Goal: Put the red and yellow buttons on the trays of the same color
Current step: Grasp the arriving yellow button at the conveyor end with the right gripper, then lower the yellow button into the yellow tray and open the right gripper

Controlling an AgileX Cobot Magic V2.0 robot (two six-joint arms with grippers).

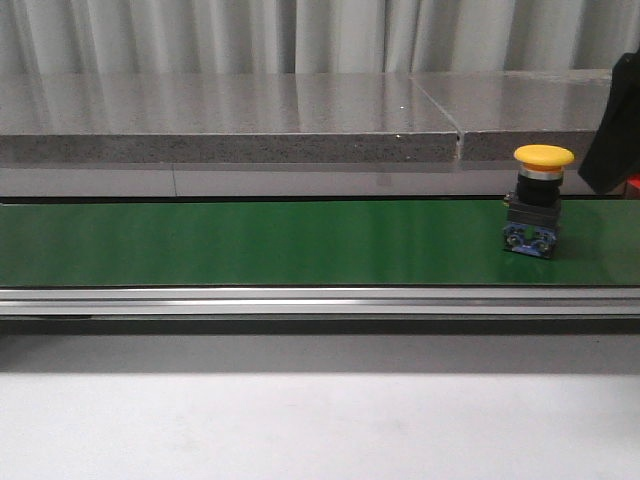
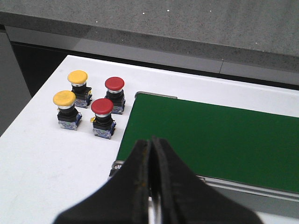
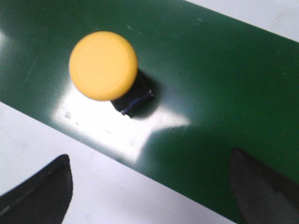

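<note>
- A yellow button (image 1: 541, 203) stands upright on the green conveyor belt (image 1: 250, 242), near the belt's right end in the front view, with nothing touching it.
- The step in hand looks like the pick-up of this button by the right arm: the right gripper (image 3: 149, 186) hangs above it with its 2 fingers spread wide, and the button sits off to one side of the gap rather than centred between them.
- The next move probably calls for shifting the gripper until the yellow cap lies midway between the fingers, then descending past the cap so the fingers close on the black body below it.
- No tray shows in any view, so where the yellow one lies cannot be told.
- The left gripper (image 2: 150, 186) has its fingers pressed together and holds nothing; it hovers over the white table (image 2: 42, 163) beside the belt's end.
- Only the left wrist view shows the stock of waiting buttons: 2 yellow buttons (image 2: 71, 105) and 2 red buttons (image 2: 109, 109) stand in a close cluster on the white table, just beside the belt's end.
- Only the front view shows the button's full profile, from cap down to blue base, plus a dark piece of the right arm (image 1: 615, 125) at the frame's edge.
- The right wrist view alone shows the offset between cap and fingers.
</note>
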